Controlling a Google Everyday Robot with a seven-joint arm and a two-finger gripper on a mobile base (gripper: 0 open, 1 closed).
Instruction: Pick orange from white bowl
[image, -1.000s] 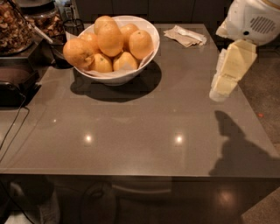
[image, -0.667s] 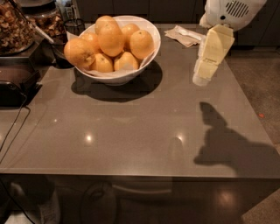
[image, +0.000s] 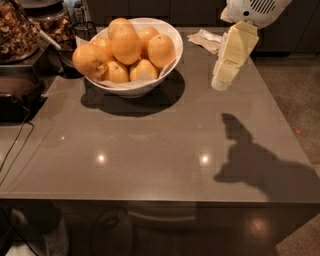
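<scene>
We're looking across a smooth grey glossy tabletop (image: 150, 150), ceiling lights glinting off it, dark cabinets running behind. Over on the left, dark containers of brown snacks (image: 17, 30) are sitting beside a black cable (image: 15, 145), and a crumpled pale paper napkin (image: 206, 39) is lying near the far edge.

Towards the far left, the wide, round, glossy white bowl (image: 145, 86) is standing heaped with fruit. The large, deep-orange, dimpled orange (image: 126, 45) is riding on top of the pile, exposed from above, with the others crowding round and beneath it.

Now the action: the cream-coloured two-finger gripper (image: 221, 80) is coming in from the right. A second ago it was hanging out over the right edge of the table; now it is sliding leftwards and is hovering above the surface, near the napkin, its dark shadow (image: 255, 160) trailing across the grey top with it. It is pointing down and a little towards the bowl, yet it is still well apart from the rim.

Whether it is open or closed I cannot tell from here, but nothing seems to be in its hold.

So the approach looks to be well under way and the pick itself not yet begun. I'd judge the arm is needing to carry on left and rise over that flaring rim before it can drop onto the top orange.
</scene>
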